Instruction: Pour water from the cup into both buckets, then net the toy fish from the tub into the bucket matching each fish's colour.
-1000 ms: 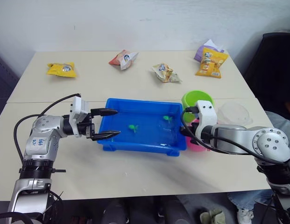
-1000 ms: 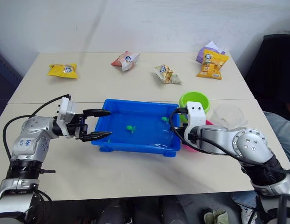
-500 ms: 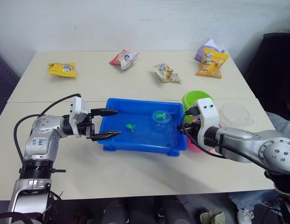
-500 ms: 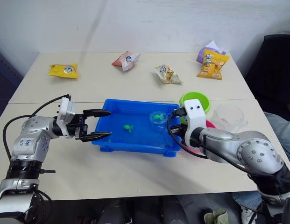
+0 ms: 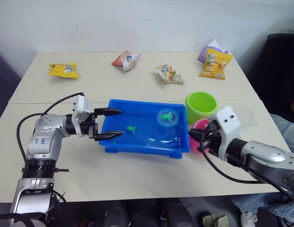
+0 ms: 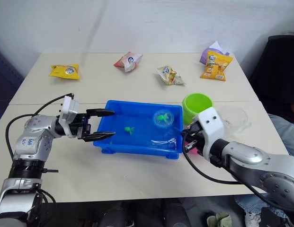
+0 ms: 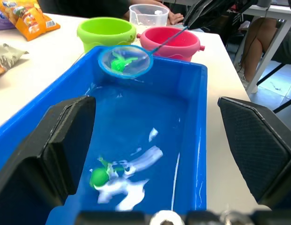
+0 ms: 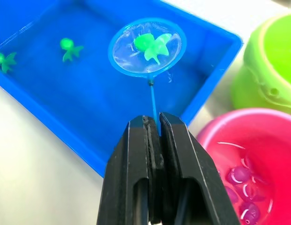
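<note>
The blue tub (image 5: 142, 150) holds water and loose green toy fish (image 5: 133, 128), two of them in the right wrist view (image 8: 69, 48). My right gripper (image 8: 153, 123) is shut on the thin handle of the net (image 5: 166, 117), whose blue hoop hangs above the tub's far right corner with a green fish (image 8: 152, 45) in the mesh. The lime green bucket (image 5: 201, 105) stands just beyond that corner. Beside it is the pink bucket (image 8: 239, 154), which has water and pink fish (image 8: 239, 176) in it. The clear cup (image 7: 148, 13) stands to the right of the buckets. My left gripper (image 5: 121, 122) is open, its fingers straddling the tub's left end.
Several snack packets lie on the far half of the table: yellow (image 5: 62, 70), red and white (image 5: 125, 59), pale (image 5: 169, 74), orange and purple (image 5: 213, 59). A black chair (image 5: 277, 61) stands at the table's right end.
The net has come up out of the water with a green fish in it. My right arm has risen a little and turned. The left gripper has barely moved.
</note>
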`<action>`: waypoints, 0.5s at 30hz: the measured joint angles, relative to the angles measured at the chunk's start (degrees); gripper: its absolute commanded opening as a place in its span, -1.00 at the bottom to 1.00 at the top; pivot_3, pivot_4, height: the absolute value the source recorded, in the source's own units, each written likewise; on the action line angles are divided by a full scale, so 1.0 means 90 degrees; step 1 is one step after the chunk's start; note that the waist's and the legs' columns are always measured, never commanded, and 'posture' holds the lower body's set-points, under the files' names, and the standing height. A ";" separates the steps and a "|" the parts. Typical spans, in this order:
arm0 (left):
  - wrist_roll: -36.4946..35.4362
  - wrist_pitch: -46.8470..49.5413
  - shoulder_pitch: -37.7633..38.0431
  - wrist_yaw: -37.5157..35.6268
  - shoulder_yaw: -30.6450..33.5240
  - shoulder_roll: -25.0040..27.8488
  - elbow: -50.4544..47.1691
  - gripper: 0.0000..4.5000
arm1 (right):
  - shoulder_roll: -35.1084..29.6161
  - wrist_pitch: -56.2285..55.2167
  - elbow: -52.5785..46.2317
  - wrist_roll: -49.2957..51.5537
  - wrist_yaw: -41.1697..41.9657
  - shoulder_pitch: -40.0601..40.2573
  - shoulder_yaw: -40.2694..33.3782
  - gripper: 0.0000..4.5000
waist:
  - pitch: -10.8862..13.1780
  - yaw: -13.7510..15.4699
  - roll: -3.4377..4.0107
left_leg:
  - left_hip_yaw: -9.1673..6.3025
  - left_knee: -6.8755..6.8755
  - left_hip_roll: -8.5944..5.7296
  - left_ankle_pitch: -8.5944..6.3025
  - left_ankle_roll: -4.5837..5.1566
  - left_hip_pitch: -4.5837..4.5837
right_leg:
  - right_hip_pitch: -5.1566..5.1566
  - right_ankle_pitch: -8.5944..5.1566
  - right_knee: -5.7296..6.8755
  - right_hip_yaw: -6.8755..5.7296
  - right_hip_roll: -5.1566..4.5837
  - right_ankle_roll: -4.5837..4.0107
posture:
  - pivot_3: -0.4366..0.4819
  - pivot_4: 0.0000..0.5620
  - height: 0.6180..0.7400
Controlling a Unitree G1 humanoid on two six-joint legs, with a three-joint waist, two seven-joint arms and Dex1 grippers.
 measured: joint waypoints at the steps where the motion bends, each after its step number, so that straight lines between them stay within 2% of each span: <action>1: -0.0020 0.0012 -0.0045 0.0016 0.0004 -0.0043 -0.0005 0.99 | 0.0003 -0.0035 -0.0001 -0.0014 0.0063 0.0097 -0.0209 -1.00 | 0.0000 0.0001 0.0000 | 0.0000 0.0000 0.0001 0.0000 0.0000 0.0000 | 0.0000 0.0000 0.0000 -0.0001 0.0001 0.0000 | -0.05 -0.47 0.98; 5: -0.0098 0.0060 -0.0219 0.0165 0.0009 -0.0301 -0.0096 0.99 | -0.0134 -0.0047 0.0013 -0.0196 0.0603 0.0423 -0.1010 -1.00 | 0.0000 0.0005 0.0000 | -0.0001 0.0000 0.0001 0.0000 -0.0001 0.0001 | 0.0002 0.0000 -0.0002 0.0001 0.0008 0.0000 | -0.05 -0.47 0.98; 8: -0.0115 0.0111 -0.0409 0.0226 0.0008 -0.0434 -0.0087 0.99 | -0.0134 -0.0125 0.0169 -0.0510 0.0932 0.0453 -0.1227 -1.00 | 0.0000 0.0002 0.0000 | 0.0001 0.0002 0.0002 0.0001 -0.0001 0.0003 | 0.0003 0.0001 -0.0001 0.0005 0.0016 0.0002 | -0.05 -0.47 0.98; 11: -0.0145 0.0197 -0.0569 0.0286 0.0009 -0.0485 -0.0087 0.99 | -0.0193 -0.0321 0.0620 -0.1336 0.1318 0.0474 -0.1342 -1.00 | 0.0000 -0.0001 0.0001 | 0.0005 0.0002 0.0001 0.0001 -0.0002 0.0006 | 0.0002 0.0002 -0.0001 0.0012 0.0022 0.0003 | -0.05 -0.47 0.98; 15: -0.0167 0.0274 -0.0576 0.0334 0.0010 -0.0524 -0.0084 0.99 | -0.0799 -0.0864 0.1349 -0.2983 0.2140 0.0625 -0.1248 -1.00 | 0.0004 0.0002 0.0007 | 0.0008 0.0002 0.0000 0.0001 -0.0003 0.0007 | 0.0002 0.0002 -0.0002 0.0012 0.0023 0.0003 | -0.05 -0.47 0.98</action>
